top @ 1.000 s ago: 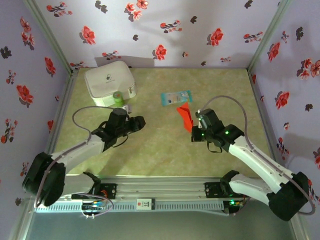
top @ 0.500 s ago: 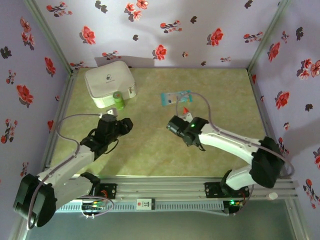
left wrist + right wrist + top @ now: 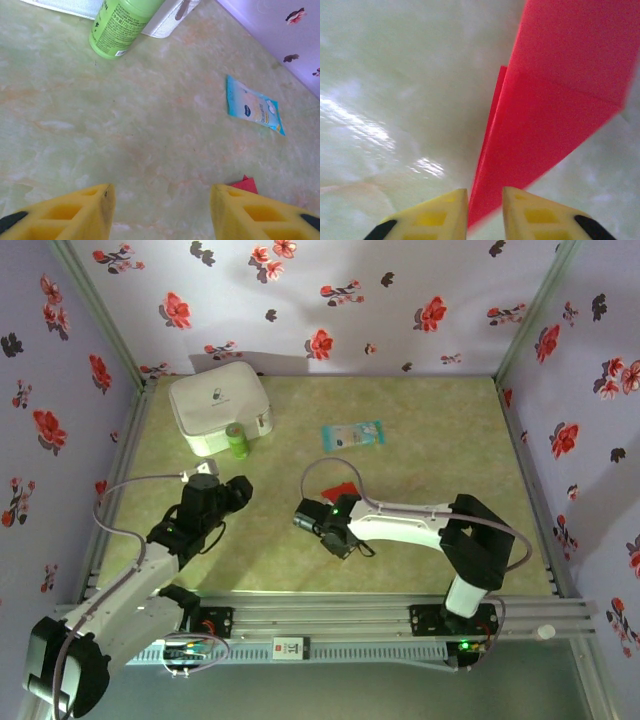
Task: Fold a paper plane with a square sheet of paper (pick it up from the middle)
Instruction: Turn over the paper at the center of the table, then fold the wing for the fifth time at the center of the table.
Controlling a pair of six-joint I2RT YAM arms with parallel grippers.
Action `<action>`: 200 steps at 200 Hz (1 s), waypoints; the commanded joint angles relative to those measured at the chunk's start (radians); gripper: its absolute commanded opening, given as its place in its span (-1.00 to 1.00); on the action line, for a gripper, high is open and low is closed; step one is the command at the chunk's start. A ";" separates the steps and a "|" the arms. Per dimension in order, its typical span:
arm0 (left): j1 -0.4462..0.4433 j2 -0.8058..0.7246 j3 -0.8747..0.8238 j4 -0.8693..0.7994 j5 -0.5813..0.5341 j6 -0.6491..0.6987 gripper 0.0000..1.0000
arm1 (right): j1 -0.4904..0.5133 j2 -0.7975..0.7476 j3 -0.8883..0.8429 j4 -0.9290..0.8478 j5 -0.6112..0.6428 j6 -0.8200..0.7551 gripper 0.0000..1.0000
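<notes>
The red square sheet of paper (image 3: 555, 105) is folded into a slim paper plane with a centre crease. It lies on the green table at the middle (image 3: 341, 490). Its narrow end sits in the gap between the yellow fingers of my right gripper (image 3: 485, 197), whose jaws stand slightly apart and do not press on it. In the top view the right gripper (image 3: 325, 512) is low over the table beside the paper. My left gripper (image 3: 160, 192) is open wide with only bare table between its fingers, left of the paper (image 3: 245, 184). From above, the left gripper (image 3: 232, 492) points towards the table's middle.
A white boxy case (image 3: 220, 405) stands at the back left with a green bottle (image 3: 237, 440) in front of it. A pale blue packet (image 3: 352, 435) lies behind the paper. Flowered walls close in the table on three sides.
My right arm has swung left from the right-centre to the middle, bringing the red paper down to the table, and its jaws have parted. The left arm has drawn back leftwards and opened wider.
</notes>
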 commanded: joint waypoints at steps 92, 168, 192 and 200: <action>0.010 0.194 0.061 0.059 0.235 0.017 0.02 | -0.354 -0.467 -0.336 0.471 -0.461 0.197 -0.03; 0.004 0.349 0.080 0.201 0.419 -0.061 -0.08 | -0.541 -0.340 -0.475 0.829 -0.787 0.446 -0.41; -0.007 0.386 0.086 0.222 0.426 -0.078 -0.10 | -0.542 -0.285 -0.463 0.850 -0.814 0.461 -0.39; -0.010 0.394 0.088 0.235 0.428 -0.087 -0.11 | -0.542 -0.270 -0.459 0.843 -0.822 0.469 -0.38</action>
